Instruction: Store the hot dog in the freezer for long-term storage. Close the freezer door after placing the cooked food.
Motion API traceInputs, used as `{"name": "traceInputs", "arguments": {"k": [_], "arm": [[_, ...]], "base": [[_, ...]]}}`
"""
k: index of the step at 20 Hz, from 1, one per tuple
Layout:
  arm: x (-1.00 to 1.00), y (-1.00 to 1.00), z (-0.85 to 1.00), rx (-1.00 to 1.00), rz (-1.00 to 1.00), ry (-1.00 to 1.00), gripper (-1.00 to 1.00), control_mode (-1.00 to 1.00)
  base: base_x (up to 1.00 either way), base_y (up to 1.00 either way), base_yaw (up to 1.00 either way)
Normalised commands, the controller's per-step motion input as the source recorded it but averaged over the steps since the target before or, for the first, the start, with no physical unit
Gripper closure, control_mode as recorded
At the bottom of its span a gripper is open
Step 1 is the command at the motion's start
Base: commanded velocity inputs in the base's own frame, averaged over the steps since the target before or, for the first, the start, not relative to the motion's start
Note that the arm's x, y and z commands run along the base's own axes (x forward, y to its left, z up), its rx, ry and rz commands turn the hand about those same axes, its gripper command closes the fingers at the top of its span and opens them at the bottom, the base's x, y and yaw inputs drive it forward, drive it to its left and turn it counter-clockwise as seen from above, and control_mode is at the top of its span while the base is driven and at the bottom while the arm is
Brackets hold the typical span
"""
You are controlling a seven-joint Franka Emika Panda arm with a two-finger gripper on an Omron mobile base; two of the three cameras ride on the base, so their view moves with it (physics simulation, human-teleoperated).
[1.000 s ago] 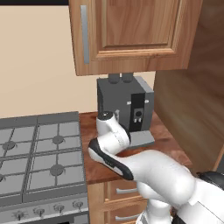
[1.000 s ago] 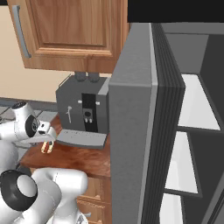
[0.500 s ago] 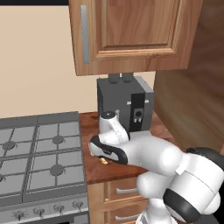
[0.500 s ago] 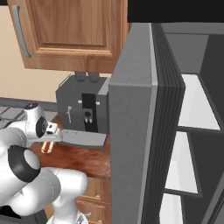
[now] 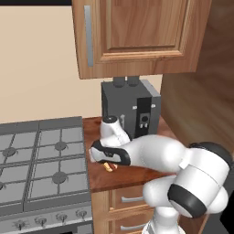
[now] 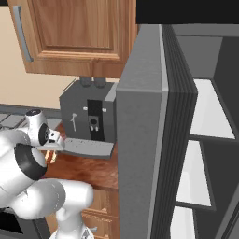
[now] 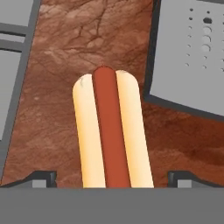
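Note:
The hot dog (image 7: 111,135), a tan bun with a red sausage down its middle, lies on the brown counter (image 7: 65,57) straight under my hand. My gripper (image 7: 112,180) is open, with one dark fingertip (image 7: 41,178) on each side of the bun and a wide gap to it. In the base views the gripper (image 5: 106,160) hovers low over the hot dog (image 5: 109,167), which shows in part beneath the hand (image 6: 50,156). The freezer door (image 6: 140,154) stands open, seen edge-on. Behind it the freezer (image 6: 205,112) shows its white shelves.
A dark grey coffee machine (image 5: 130,109) stands at the back of the counter, its grey drip tray (image 7: 192,57) close beside the hot dog. A gas stove (image 5: 41,160) adjoins the counter on the left. Wooden cabinets (image 5: 137,32) hang overhead.
The hand has come down a little toward the counter over the hot dog, and the arm's elbow has swung forward. The hot dog has stayed put.

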Motion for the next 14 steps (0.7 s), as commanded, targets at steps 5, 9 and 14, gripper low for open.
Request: {"name": "traceInputs", "arguments": {"k": [5, 9, 14], "arm": [[0.0, -0.03, -0.34, -0.01, 0.0, 0.04, -1.0, -1.0], [0.0, -0.01, -0.27, -0.01, 0.0, 0.05, -1.0, -1.0], [0.0, 0.02, -0.09, 0.0, 0.0, 0.0, -1.0, -1.0]], "base": [[0.0, 0.0, 0.0], [0.0, 0.0, 0.0], [0.0, 0.0, 0.0]]}}
